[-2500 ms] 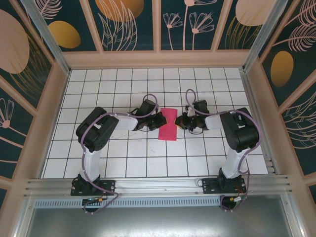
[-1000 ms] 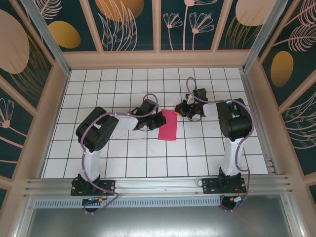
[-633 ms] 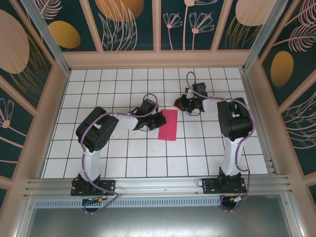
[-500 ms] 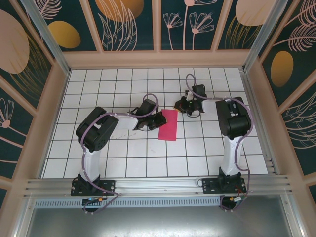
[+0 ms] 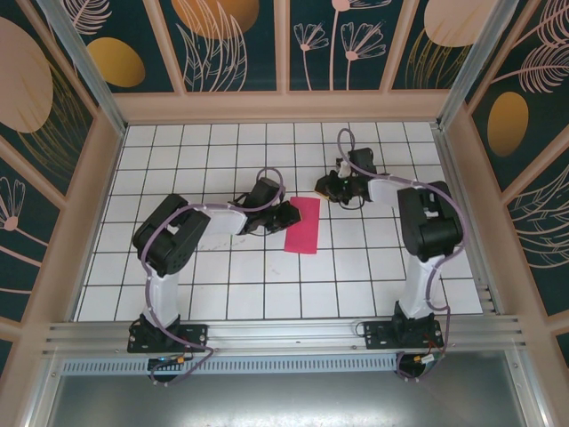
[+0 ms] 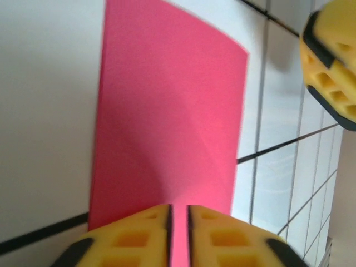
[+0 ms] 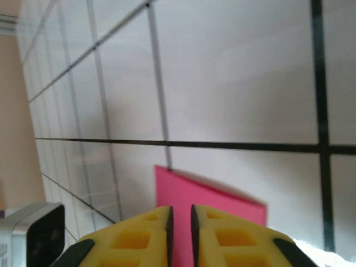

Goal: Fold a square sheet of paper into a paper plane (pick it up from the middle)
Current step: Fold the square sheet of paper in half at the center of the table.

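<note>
The square sheet of paper lies flat in the middle of the table, magenta-pink and folded into a long rectangle rather than a paper plane. My left gripper sits low at its left edge. In the left wrist view the paper stretches ahead of the left gripper, whose jaws stand a narrow slit apart with pink showing through. My right gripper hovers at the paper's far right corner. The right wrist view has that corner just beyond the right gripper, also parted by a slit and holding nothing.
The white gridded table is ringed by wooden frame walls. An aluminium rail runs along the near edge by the arm bases. The right gripper's yellow finger shows at the top right of the left wrist view.
My right gripper has moved from the paper's right side up to its far right corner. Both grippers' jaws have parted slightly. The paper and left arm stay put.
</note>
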Robot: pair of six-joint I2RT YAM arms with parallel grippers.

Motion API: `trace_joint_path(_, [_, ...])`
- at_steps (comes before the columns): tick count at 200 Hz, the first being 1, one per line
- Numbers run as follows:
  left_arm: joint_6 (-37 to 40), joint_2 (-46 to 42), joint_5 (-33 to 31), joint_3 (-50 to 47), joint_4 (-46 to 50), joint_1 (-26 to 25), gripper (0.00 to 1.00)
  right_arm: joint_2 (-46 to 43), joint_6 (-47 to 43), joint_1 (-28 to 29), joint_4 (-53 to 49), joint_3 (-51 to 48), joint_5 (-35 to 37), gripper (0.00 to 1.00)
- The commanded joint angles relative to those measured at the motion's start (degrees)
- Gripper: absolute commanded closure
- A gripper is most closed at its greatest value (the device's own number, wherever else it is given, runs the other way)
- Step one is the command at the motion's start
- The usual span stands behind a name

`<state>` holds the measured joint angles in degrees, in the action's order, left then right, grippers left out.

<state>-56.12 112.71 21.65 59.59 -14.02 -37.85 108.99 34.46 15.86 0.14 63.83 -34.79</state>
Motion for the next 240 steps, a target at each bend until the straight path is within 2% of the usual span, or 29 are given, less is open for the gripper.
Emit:
trace_joint_path(1, [1.16, -6.03, -2.04, 0.01, -0.81, -0.02, 0.72, -6.89, -0.28, 1.51, -0.62, -6.3, 1.85, 0.74])
trace_joint_path(21, [1.36, -9.29, -5.83, -1.55, 0.17, -0.03, 0.58, -10.26, 1.89, 3.61, 0.58, -11.05, 2.58, 0.62])
trace_joint_path(49, [0.72, -10.04, -8.33, -3.45, 1.73, 0.16, 0.52, -13.15, 3.49, 6.34, -0.83, -14.92, 6.11, 0.49])
trace_joint_path(77, [-0.68, -8.14, -6.39, -3.53, 0.66, 0.48, 0.5, -13.75, 4.98, 6.91, 0.35, -17.52, 5.52, 0.48])
trace_joint_path(111, [-1.19, -6.28, -5.52, -2.44, 0.92, 0.62, 0.53, -13.32, 5.42, 7.28, 0.91, -17.96, 4.68, 0.56])
trace_joint_path(240, [-1.37, -3.7, -3.73, -1.85, 1.14, 1.11, 0.53, -10.27, 5.16, 7.53, 1.86, -20.03, 4.8, 0.55])
